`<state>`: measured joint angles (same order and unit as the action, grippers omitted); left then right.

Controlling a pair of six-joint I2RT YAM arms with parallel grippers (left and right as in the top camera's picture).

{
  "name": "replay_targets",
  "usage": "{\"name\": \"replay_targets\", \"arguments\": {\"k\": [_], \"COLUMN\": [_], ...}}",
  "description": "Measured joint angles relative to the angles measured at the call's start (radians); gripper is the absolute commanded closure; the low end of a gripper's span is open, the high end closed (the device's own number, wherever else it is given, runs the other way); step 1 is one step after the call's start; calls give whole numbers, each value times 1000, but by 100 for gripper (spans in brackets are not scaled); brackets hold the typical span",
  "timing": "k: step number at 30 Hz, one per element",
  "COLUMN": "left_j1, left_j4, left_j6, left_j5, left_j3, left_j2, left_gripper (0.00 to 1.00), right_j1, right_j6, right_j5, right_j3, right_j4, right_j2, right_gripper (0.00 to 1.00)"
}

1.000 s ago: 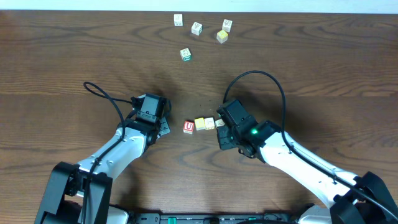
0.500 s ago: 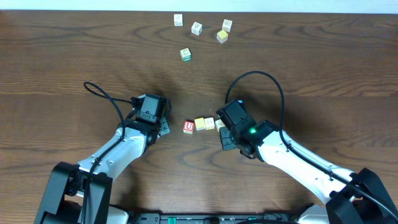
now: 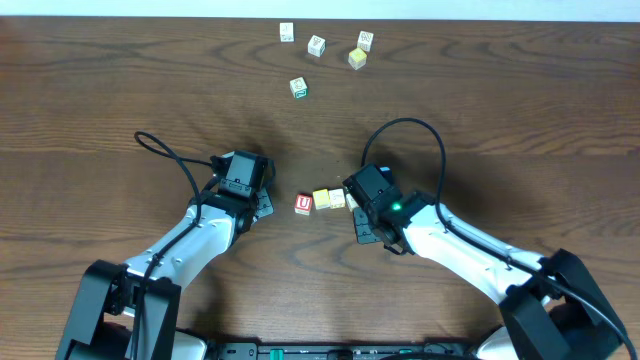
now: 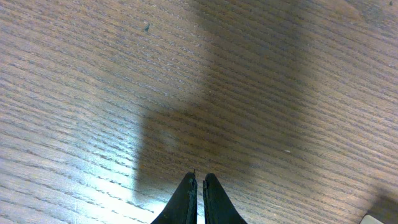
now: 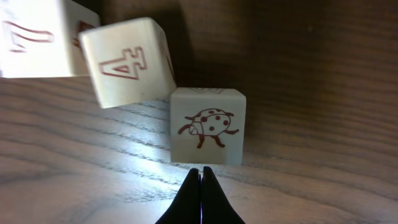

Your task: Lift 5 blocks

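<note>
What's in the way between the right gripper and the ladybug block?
Nothing visible. The shut right gripper points straight at the ladybug block, its tips close to the block's base. The 4 block sits tilted beside it, toward the picture's left in the wrist view, off that line.

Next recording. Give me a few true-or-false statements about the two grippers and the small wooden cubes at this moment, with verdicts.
1. The left gripper and the right gripper are both shut and empty. True.
2. The right gripper's tips point at a pale wooden cube printed with a red ladybird. True.
3. The left gripper touches the red-faced wooden cube. False: it is apart from that cube, over the bare brown wooden table.
4. All the cubes lie in one cluster. False: a short row of cubes lies between the grippers, and five loose cubes lie near the far edge.
</note>
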<state>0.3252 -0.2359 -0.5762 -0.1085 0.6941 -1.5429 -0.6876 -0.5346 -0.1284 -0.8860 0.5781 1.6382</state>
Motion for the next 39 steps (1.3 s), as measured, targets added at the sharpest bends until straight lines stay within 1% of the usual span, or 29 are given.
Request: {"name": "replay_targets", "arguments": {"k": [9,14,23,28,34,39], "left_j1": [0,0,0,0,0,0], "left_j4": [0,0,0,0,0,0], "left_j6": [0,0,0,0,0,0], "left_j5": [0,0,0,0,0,0], "left_j3": [0,0,0,0,0,0], "left_j2": [0,0,0,0,0,0], "left_gripper": [93,93,93,93,93,93], "right_j1": [0,0,6,13,12,13], "right_j6": [-11,-11,-8,-6,-6,-14], "right_j5": [0,0,-1,-3,1,6], "right_j3": [3,5,5,5,6,6], "right_j4": [-44,-100,-124,-114,-23,12], "right_j2": [55,57,57,57,57,57], "right_gripper": [99,99,99,99,99,99]}}
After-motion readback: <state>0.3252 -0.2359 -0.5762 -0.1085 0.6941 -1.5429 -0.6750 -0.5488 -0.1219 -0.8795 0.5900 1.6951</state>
